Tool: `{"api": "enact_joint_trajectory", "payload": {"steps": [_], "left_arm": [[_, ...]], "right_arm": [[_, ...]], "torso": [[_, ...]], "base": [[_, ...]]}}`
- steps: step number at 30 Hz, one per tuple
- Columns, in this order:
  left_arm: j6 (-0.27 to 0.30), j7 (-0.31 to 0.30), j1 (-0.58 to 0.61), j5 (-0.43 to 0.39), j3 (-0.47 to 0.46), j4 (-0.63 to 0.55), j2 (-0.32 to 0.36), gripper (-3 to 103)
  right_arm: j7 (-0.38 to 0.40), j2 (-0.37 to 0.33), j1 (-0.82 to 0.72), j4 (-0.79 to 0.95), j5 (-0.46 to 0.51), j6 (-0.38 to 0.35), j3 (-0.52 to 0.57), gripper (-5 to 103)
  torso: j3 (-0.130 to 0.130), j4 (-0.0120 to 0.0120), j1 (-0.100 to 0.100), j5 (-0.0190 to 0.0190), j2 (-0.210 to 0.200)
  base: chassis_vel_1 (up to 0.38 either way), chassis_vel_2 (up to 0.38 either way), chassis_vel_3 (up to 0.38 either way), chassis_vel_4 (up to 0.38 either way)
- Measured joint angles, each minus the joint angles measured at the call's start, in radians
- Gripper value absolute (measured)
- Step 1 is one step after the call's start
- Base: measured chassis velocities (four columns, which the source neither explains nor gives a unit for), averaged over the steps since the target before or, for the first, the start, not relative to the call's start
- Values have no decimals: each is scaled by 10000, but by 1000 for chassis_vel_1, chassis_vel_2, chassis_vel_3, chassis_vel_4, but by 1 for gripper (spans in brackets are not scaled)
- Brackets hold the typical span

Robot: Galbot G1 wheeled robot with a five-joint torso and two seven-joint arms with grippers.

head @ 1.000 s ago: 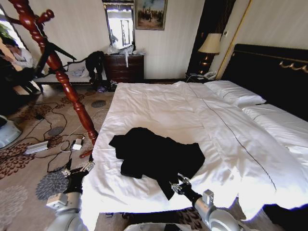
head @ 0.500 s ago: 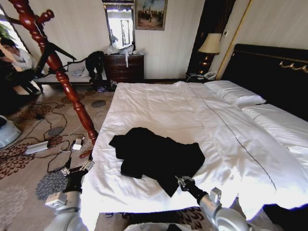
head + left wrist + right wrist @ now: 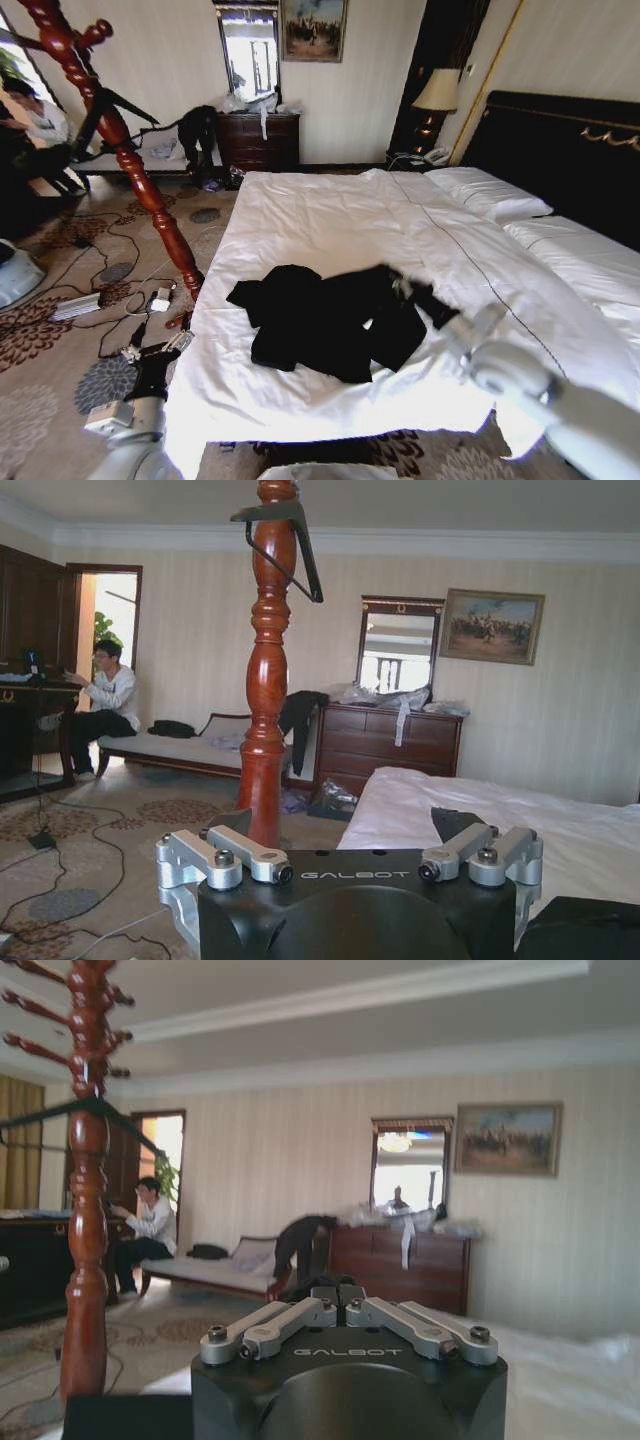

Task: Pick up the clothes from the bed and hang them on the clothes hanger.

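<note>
You are in a bedroom with patterned carpet, a dresser and mirror on the far wall, and the bed (image 3: 330, 215) stretching away from you under a plain white duvet. The clothes (image 3: 320, 320), a black jacket-like heap, lie near the foot of the bed toward its left half, their long axis running roughly across the mattress from left to right. At the heap's right end the right gripper (image 3: 405, 288) is over the duvet with dark cloth bunched up around it; in its own wrist view the right gripper (image 3: 345, 1310) has its fingers drawn together at the tips, so I judge them clenched on the clothes. The left gripper (image 3: 160, 357) hangs low off the bed's left corner over the carpet, fingers released, as its wrist view (image 3: 350, 865) shows them spread wide. The clothes hanger (image 3: 120, 140) rises just left of the bed's near corner, so the garment lies to its right and the left arm is nearer the stand while the right arm is nearer the cloth.
</note>
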Motion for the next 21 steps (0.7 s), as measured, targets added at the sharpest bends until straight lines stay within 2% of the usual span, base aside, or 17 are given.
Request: {"api": "enact_joint_trajectory", "payload": {"steps": [4, 5, 7, 8, 11, 13, 16, 19, 21], "left_arm": [[0, -22, 21, -93, -62, -86, 21, 100], [0, -35, 35, -191, -124, -134, 55, 100], [0, -43, 36, -252, -177, -149, 81, 100], [0, -43, 36, -252, -177, -149, 81, 100], [-1, -58, 20, -367, -233, -156, 97, 100], [-2, -58, 15, -379, -234, -157, 97, 100], [-29, -66, -21, -453, -259, -157, 92, 100], [-44, -71, -26, -480, -267, -146, 74, 100], [-66, -72, -35, -478, -259, -115, 40, 100]], "right_arm": [[43, -361, 978, 204, 699, -48, 189, 0], [171, -531, 2155, 338, 1536, -185, 210, 0], [293, -687, 3252, 386, 2335, -351, 206, 0], [293, -687, 3252, 386, 2335, -351, 206, 0], [517, -1106, 5931, 415, 4001, -675, 152, 0], [564, -1165, 6336, 438, 4266, -708, 144, 0], [783, -1413, 8050, 392, 5564, -777, 140, 0], [856, -1426, 8608, 80, 5893, -802, 69, 0], [856, -1402, 8562, -190, 5747, -809, -3, 0]], "torso": [[0, 0, 0, 1, 0], [0, 2, 0, 0, 0], [0, 4, 0, 0, 0], [0, 4, 0, 0, 0], [0, 3, 0, -1, 0], [0, 3, 0, -2, 0], [-2, -1, -1, -4, 0], [-2, 0, -1, -3, 1], [-2, -1, -1, 0, 0]], "base": [[0, 0, 0, 0], [0, 0, 0, 0], [0, 0, 0, 0], [0, 0, 0, 0], [0, 0, 0, 0], [0, 0, 0, 0], [0, 0, 0, 0], [0, 0, 0, 0], [0, 0, 0, 0]]}}
